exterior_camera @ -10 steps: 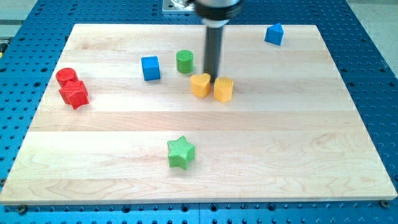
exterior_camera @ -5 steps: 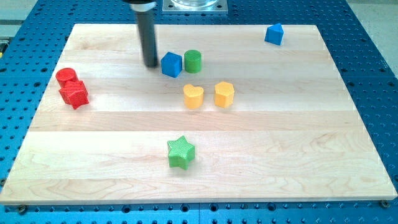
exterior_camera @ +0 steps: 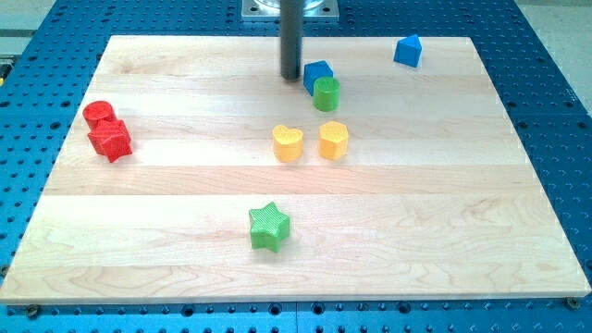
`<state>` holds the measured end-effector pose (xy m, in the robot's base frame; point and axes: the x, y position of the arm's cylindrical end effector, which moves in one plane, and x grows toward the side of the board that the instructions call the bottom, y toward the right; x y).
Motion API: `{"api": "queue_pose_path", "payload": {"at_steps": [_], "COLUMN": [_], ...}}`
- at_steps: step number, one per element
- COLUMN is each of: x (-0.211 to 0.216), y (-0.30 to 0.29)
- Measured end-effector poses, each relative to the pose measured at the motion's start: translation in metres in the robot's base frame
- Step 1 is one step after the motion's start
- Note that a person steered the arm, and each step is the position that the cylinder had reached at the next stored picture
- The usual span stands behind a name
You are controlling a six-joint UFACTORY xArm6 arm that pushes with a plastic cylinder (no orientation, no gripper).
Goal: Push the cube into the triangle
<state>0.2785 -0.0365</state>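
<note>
Resting at 9 o'clock of blue cube (exterior_camera: 317, 74), my tip (exterior_camera: 290, 77); green cylinder (exterior_camera: 326, 93) touching cube; blue triangle (exterior_camera: 407, 50) at 2 o'clock; wooden desk (exterior_camera: 166, 199); gripper visible.

Counter (exterior_camera: 388, 240) is a pale wooden board, glued-up strips, grain running left to right across the view. It sits on a blue metal base plate (exterior_camera: 555, 139) with a regular grid of small holes, visible on all four sides of the board. Grey metal mounting plate (exterior_camera: 252, 9) at the view's top centre, partly cut off by the frame. Lighter grey strip (exterior_camera: 18, 37) at the top left corner. Light is even and diffuse, with only soft shadows. No walls, floor or windows in frame.
</note>
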Motion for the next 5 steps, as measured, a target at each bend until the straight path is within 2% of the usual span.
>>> {"api": "queue_pose_path", "payload": {"at_steps": [1, 2, 5], "x": [0.023, 0.031, -0.010], "y": [-0.005, 0.072, 0.197]}}
